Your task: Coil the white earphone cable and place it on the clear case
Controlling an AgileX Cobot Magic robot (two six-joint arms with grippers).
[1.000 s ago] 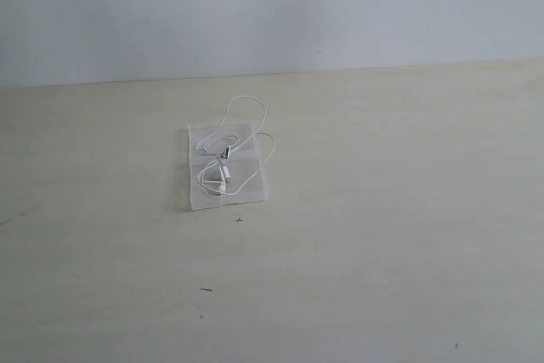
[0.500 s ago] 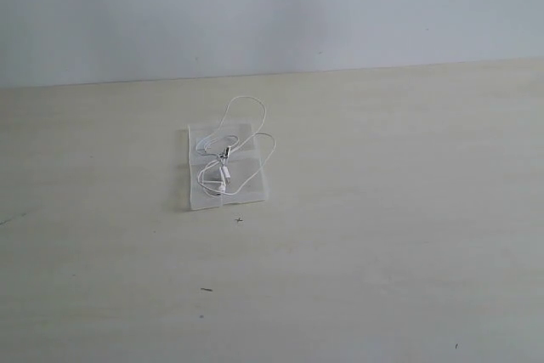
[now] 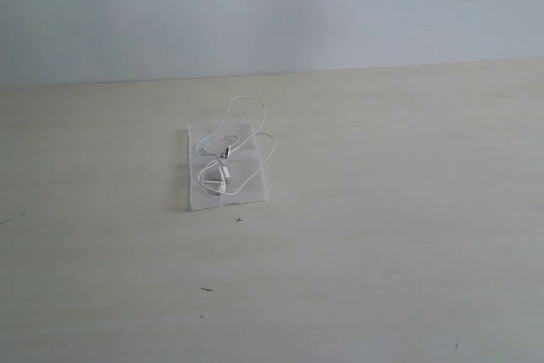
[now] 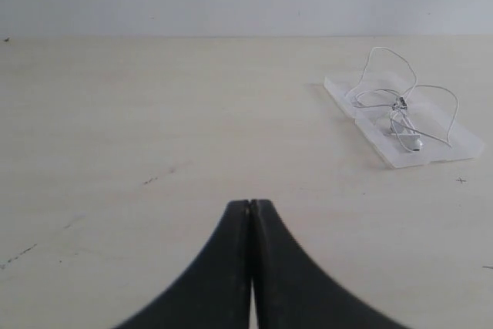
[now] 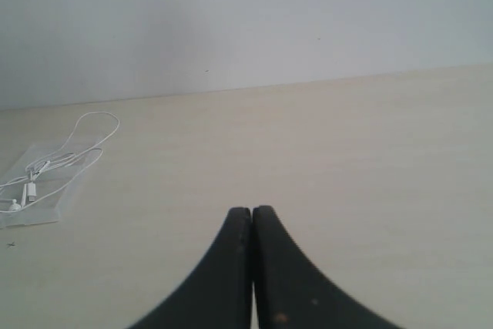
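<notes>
The clear case (image 3: 249,186) lies open and flat on the pale table, both halves side by side. The white earphone cable (image 3: 223,178) rests on it in loose loops, one loop (image 3: 246,99) reaching past the far edge of the case. The left wrist view shows the same case (image 4: 454,144) and cable (image 4: 400,105) far off from my left gripper (image 4: 251,204), which is shut with nothing in it. My right gripper (image 5: 251,210) is shut and empty too, with the case (image 5: 65,194) and cable (image 5: 96,117) well away from it. Neither gripper appears in the exterior view.
A plain pale wall (image 3: 272,6) rises behind the table's far edge. Small dark specks (image 3: 206,289) mark the tabletop (image 3: 382,235) near the front.
</notes>
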